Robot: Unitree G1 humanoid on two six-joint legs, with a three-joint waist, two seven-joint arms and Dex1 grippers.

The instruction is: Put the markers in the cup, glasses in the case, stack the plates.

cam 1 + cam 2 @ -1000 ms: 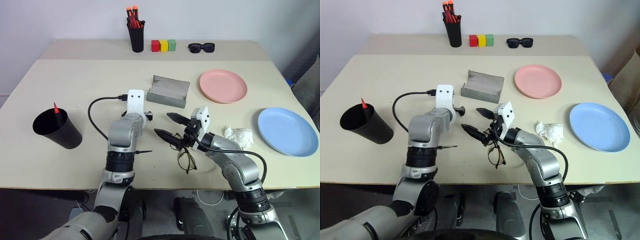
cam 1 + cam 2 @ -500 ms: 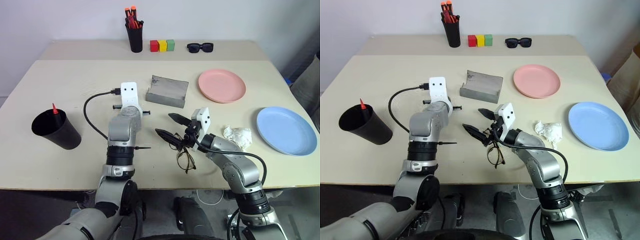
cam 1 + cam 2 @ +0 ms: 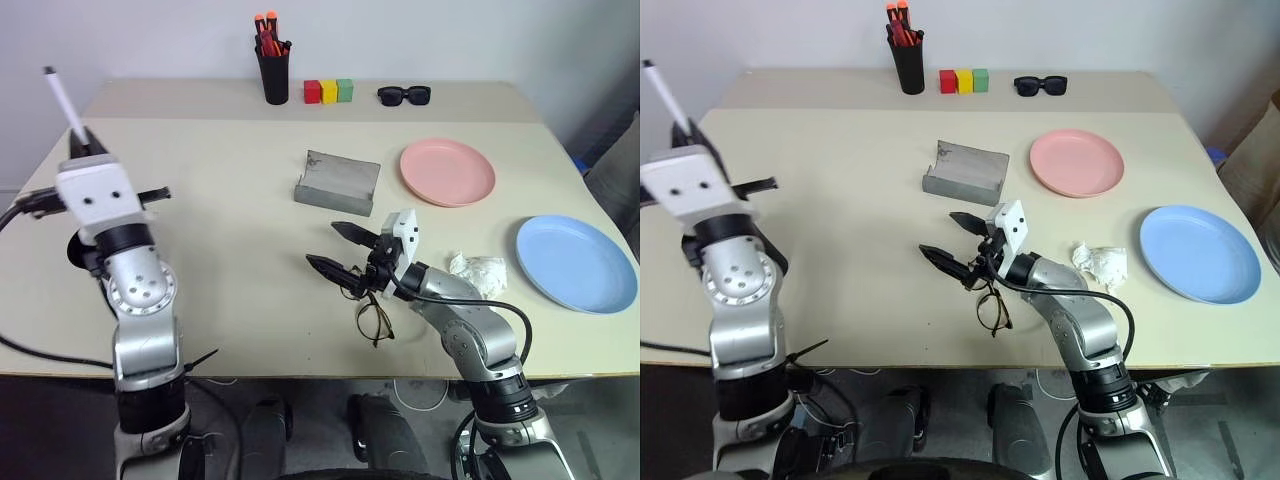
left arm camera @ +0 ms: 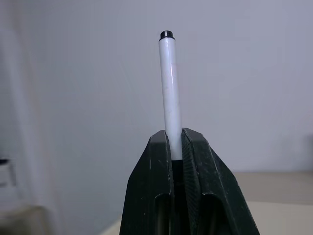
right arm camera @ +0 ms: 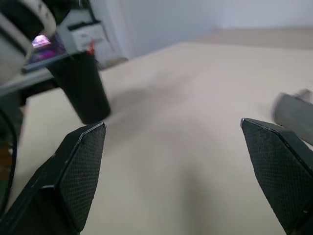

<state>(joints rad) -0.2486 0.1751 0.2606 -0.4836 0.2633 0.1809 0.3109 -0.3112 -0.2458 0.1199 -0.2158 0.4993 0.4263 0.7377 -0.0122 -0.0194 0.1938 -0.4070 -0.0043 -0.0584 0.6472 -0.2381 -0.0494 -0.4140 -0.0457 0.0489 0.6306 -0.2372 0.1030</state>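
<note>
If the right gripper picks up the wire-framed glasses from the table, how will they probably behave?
The glasses look thin-framed, so probably light and easily bent or twisted by a hard squeeze. The frame offers little to grip, so the pads may slip along it. They lie right under the open right gripper; a push would likely slide them.

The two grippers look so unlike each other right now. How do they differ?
The left gripper is shut on a white marker and raised high, pointing upward; the right gripper is open wide, holds nothing and hangs low over the table by the glasses. The left is at the table's left edge; the right is near its middle. Both have two black fingers.
</note>
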